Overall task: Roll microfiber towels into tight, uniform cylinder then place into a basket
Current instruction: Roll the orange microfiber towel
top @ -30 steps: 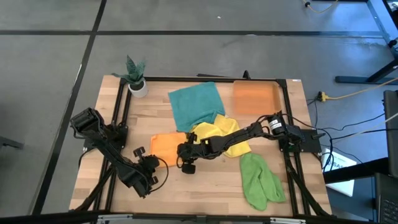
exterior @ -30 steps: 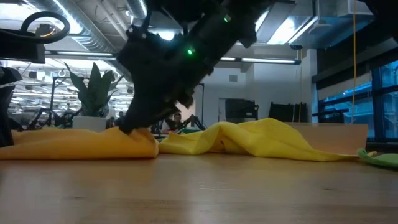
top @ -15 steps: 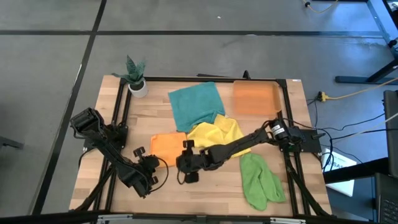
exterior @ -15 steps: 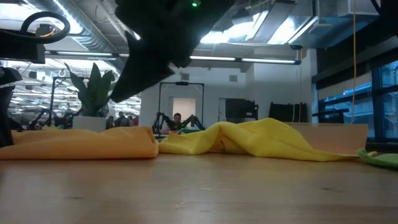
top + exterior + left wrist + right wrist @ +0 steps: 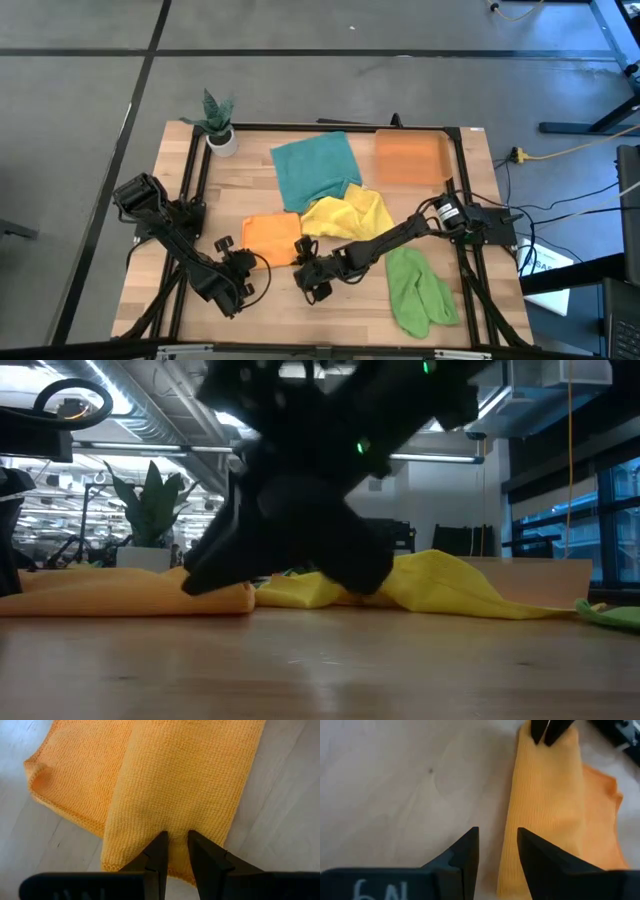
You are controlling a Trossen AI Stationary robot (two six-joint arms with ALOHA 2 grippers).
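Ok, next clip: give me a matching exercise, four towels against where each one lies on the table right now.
Things:
1. teal towel
2. orange towel
3. yellow towel
4. light green towel

Places:
A. pinched at one end by the left gripper
B. near the right front corner
C. flat beside the basket
D. crumpled mid-table, overlapping the teal one

Pairs: 1-C, 2-A, 3-D, 4-B

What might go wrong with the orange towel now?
The left gripper pinches only one end of the folded orange towel, so the fold may spring open or roll crooked. The right gripper hangs open over that towel's other end without gripping it, and could snag the neighbouring yellow towel.
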